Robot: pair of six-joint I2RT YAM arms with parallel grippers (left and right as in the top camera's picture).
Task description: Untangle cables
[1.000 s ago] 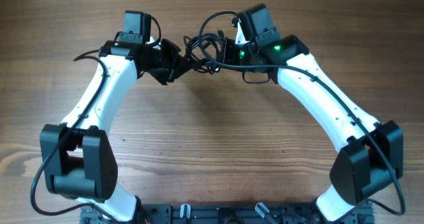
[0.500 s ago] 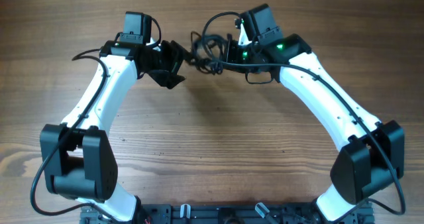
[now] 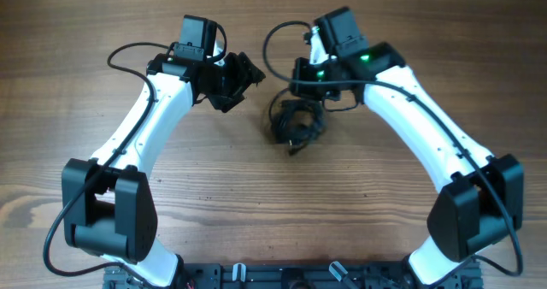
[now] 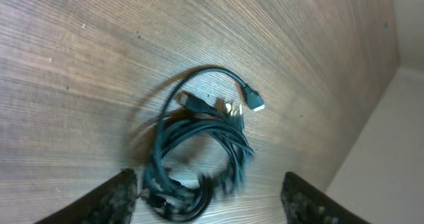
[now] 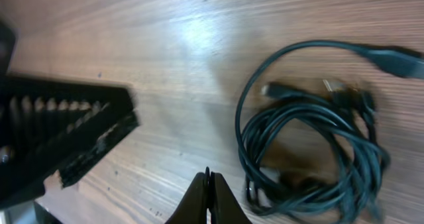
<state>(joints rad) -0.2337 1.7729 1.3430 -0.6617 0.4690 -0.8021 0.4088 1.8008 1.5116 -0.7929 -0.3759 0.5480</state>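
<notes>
Change: we are seeing the cables [image 3: 295, 126] no longer strung up between the two claws as they were a second ago. The bundle is now lying on the worktop [image 3: 256, 203], and the left arm is hovering just beside it.
Left claw [image 3: 241, 85]: it is standing wide open and carrying nothing. In its wrist view its fingers [image 4: 112, 197] are framing the coil on the wood below without touching it.
Right claw [image 3: 295, 79]: it is pressed fully shut on nothing. In its own view [image 5: 207, 196] the tips are meeting over bare wood, with the coil just beside them.
Cables: they are resting flat between the arms, nearer the right claw, and are bunched in overlapping loops. One longer strand is arcing out to a plug end [image 4: 255, 105].
Why so: we are judging that letting go lets the bundle slacken and spread, so single strands and ends are showing themselves for a fresh pick.
Progress: we are reading the knot as far from undone.
Next: we are expecting the open left claw to suit the free plug strand, while the right claw must open before pinning the coil.
</notes>
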